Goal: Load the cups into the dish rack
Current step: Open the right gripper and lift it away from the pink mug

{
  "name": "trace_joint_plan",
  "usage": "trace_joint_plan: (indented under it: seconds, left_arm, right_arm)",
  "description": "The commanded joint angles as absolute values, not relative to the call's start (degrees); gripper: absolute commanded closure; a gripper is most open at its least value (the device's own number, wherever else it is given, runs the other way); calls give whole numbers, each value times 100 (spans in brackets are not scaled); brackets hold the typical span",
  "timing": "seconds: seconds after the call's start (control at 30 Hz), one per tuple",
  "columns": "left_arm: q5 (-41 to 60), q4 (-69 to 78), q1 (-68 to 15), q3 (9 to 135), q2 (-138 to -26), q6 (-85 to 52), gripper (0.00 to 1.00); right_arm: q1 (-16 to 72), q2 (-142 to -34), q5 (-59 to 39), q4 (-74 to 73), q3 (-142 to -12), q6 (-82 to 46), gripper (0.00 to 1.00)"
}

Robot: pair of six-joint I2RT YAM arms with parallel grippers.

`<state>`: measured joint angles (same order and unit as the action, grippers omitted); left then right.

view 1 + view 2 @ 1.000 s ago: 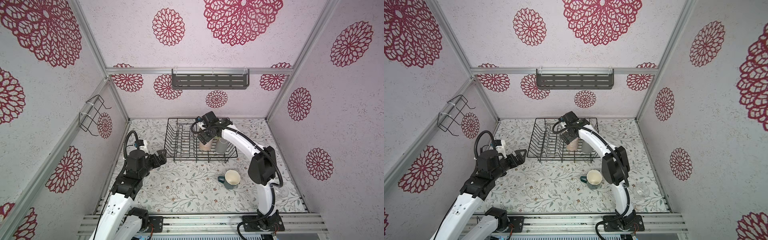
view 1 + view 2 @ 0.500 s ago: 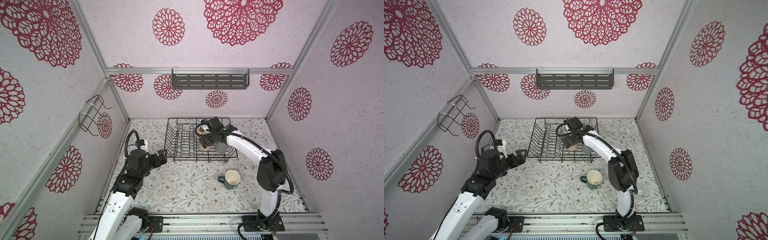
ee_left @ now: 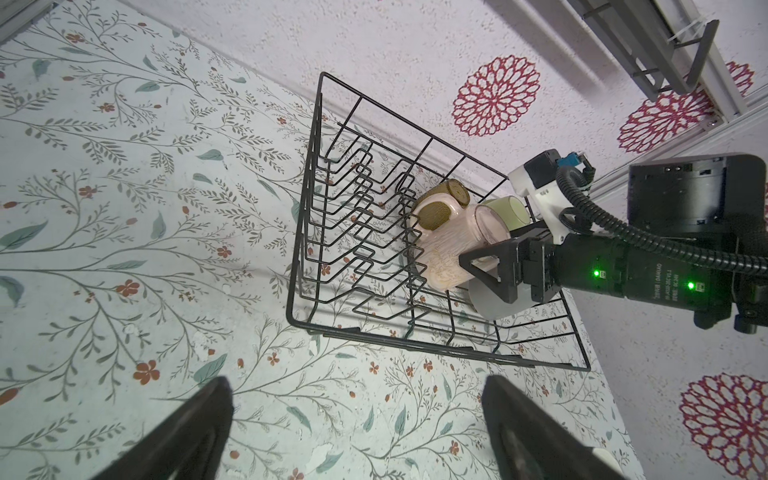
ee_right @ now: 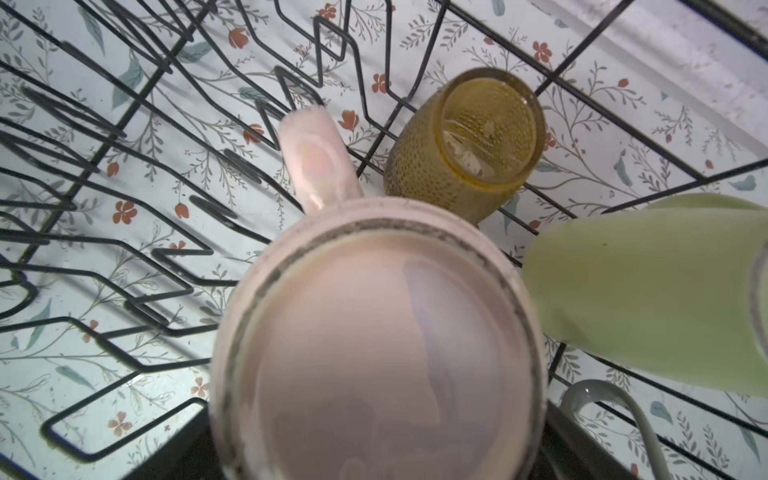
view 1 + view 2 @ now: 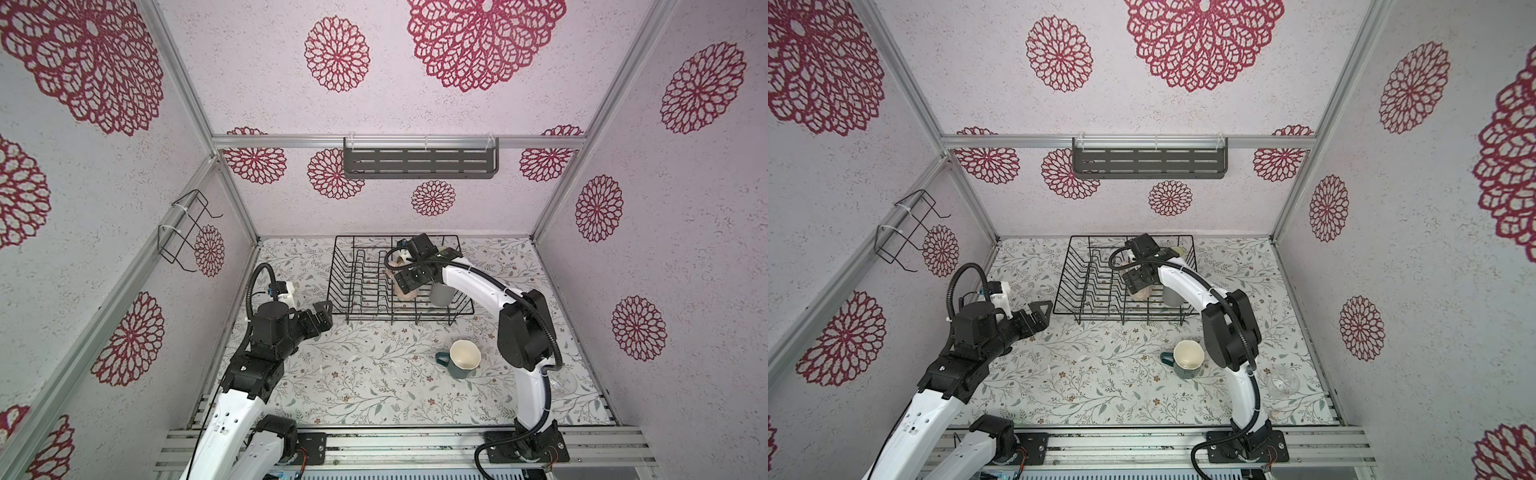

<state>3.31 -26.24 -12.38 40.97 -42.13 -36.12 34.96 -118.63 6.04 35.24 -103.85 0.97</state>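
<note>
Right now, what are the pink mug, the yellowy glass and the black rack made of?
The pink mug: probably glazed ceramic, pearly sheen on its base. The amber glass: likely glass, see-through with a bumpy side. The dish rack: apparently thin metal wire, coated black.

Pink mug [image 3: 453, 245] inside dish rack [image 3: 305, 199]

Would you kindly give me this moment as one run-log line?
right gripper: astride inverted pink mug in dish rack, grip unclear | left gripper: open, empty | teal mug, clear glass: outside rack
</note>
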Motion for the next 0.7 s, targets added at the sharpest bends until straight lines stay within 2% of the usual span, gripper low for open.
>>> trace_joint_plan:
  seconds: [0.0, 0.23, 0.57, 0.67]
  left_arm:
    - [306, -2722, -1187, 4289, -4192, -3556, 3]
    - [392, -2566, -1187, 4218, -4217, -3655, 3]
    - [589, -2486, -1187, 4325, -4315, -3753, 3]
    - [854, -2326, -1188, 4319, -4345, -3728, 3]
  right_arm:
    - [3543, -11909, 993, 3538, -10609, 299, 10]
    - [3509, -11561, 1351, 3365, -10311, 59, 1]
    - [3507, -10483, 1181, 2688, -9541, -275, 1]
    - [3507, -9969, 1758, 2321, -9153, -720, 1]
